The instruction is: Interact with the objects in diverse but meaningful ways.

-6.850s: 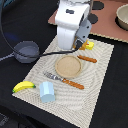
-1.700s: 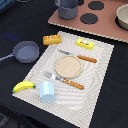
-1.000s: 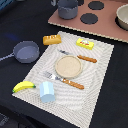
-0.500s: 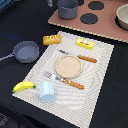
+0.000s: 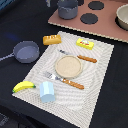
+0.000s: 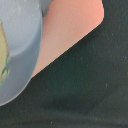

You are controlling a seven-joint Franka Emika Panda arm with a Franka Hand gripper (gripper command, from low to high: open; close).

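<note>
Placemat [image 5: 100,75] crowded; banana [image 5: 23,86], cup [image 5: 47,91] at near edge; pincer unseen, open, empty.

banana [image 5: 23,86] yellow, mat corner | bread loaf [image 5: 50,40] orange-brown | cup [image 5: 48,91] light blue | packet [image 5: 85,44] yellow, flat

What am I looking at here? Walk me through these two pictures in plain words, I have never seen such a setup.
One picture comes from a camera off to the side, the other from a camera on a robot arm's wrist. The arm and its hand show in neither, but the hand is open and holds nothing. The side view shows a placemat with a plate, fork, knife, blue cup, banana, bread loaf and yellow packet. A frying pan sits beside the mat, a pot on a toy stove. The wrist view is a blurred close-up of a grey rounded object.
</note>
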